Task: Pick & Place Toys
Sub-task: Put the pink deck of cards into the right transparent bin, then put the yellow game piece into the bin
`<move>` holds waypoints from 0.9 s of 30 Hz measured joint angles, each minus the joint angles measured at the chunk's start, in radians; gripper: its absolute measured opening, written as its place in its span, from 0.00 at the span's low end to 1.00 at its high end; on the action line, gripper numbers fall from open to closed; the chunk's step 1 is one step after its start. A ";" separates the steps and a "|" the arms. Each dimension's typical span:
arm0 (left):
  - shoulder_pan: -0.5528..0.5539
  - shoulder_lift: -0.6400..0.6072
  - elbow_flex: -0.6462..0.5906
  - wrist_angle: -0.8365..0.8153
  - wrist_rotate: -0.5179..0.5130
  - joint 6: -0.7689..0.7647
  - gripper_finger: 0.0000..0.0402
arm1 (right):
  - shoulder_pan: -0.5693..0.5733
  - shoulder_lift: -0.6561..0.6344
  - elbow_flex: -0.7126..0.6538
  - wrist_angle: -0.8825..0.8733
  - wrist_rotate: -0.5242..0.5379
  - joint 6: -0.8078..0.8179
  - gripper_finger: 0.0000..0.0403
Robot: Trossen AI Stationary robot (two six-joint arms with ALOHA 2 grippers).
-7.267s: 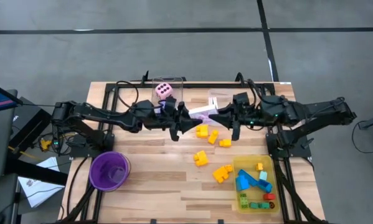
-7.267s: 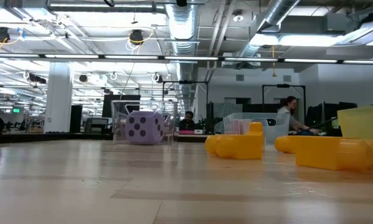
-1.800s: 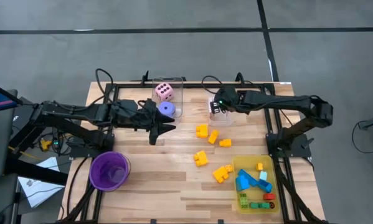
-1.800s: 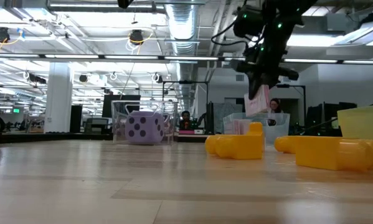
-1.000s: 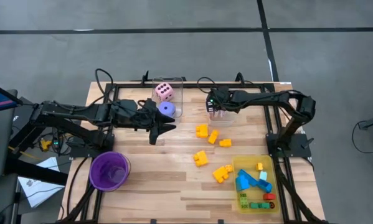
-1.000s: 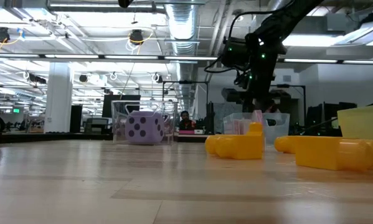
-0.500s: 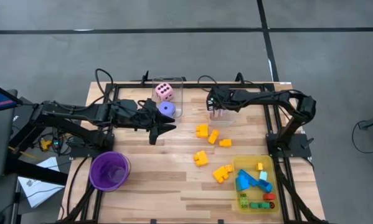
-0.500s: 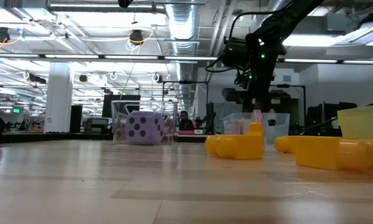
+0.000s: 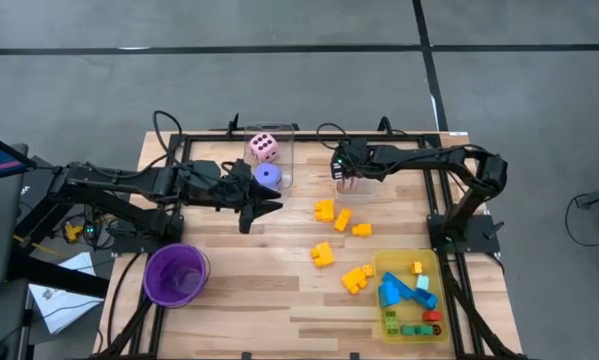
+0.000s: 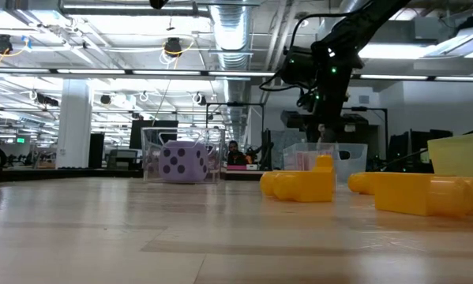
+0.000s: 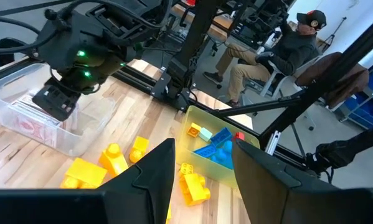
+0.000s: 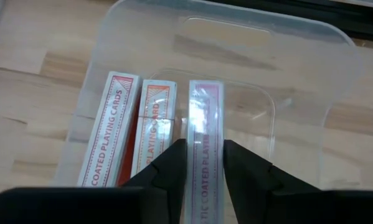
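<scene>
Card pack: the third pack of playing cards [image 12: 204, 134] stands on its edge inside the clear box [image 12: 311, 81], beside two other packs [image 12: 109, 127] that already stand there.
Right gripper: the right gripper [image 12: 204, 163] is directly over the clear box, with its fingers [image 12: 172, 163] on the two sides of the third pack. The gap looks only a little wider than the pack, so I cannot tell if they still press it or have let it go.
Step in hand: I judge this is the setting down of the pack into the clear box.
Next move: the fingers need to spread enough to free the pack, then lift straight up, because a sideways pull could tip the pack against its neighbours.
Other toys: yellow blocks [image 9: 324, 209] lie on the desk [image 9: 259, 290] near the clear box, toward the front edge; more yellow blocks [image 9: 357, 277] lie further that way, next to the yellow tray [image 9: 381, 262] with blue pieces.
Dice: a pink die [image 9: 264, 147] and a purple die [image 9: 267, 175] sit in a second clear container [image 9: 289, 128], to the left of the clear box.
Left gripper: the left gripper [image 9: 264, 207] waits above the desk, left of the clear box, with its fingers partly apart and holding nothing.
Edges and room: the clear box is close to the far edge of the desk and its walls are near the fingers, so room is small inside. The bare desk between the clear box and the left gripper is open.
Cup: a purple cup [image 9: 176, 275] stands well apart, near the front left corner.
</scene>
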 joint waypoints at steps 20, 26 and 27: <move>-0.037 0.000 0.000 0.000 0.006 0.000 0.39 | 0.007 -0.150 0.001 -0.086 0.008 -0.040 0.30; -0.037 0.000 0.000 0.000 0.006 0.001 0.39 | -0.008 -0.150 0.000 -0.191 -0.006 -0.056 0.14; -0.037 0.000 0.000 0.000 0.005 0.003 0.39 | -0.013 -0.146 0.000 -0.184 -0.020 -0.058 0.09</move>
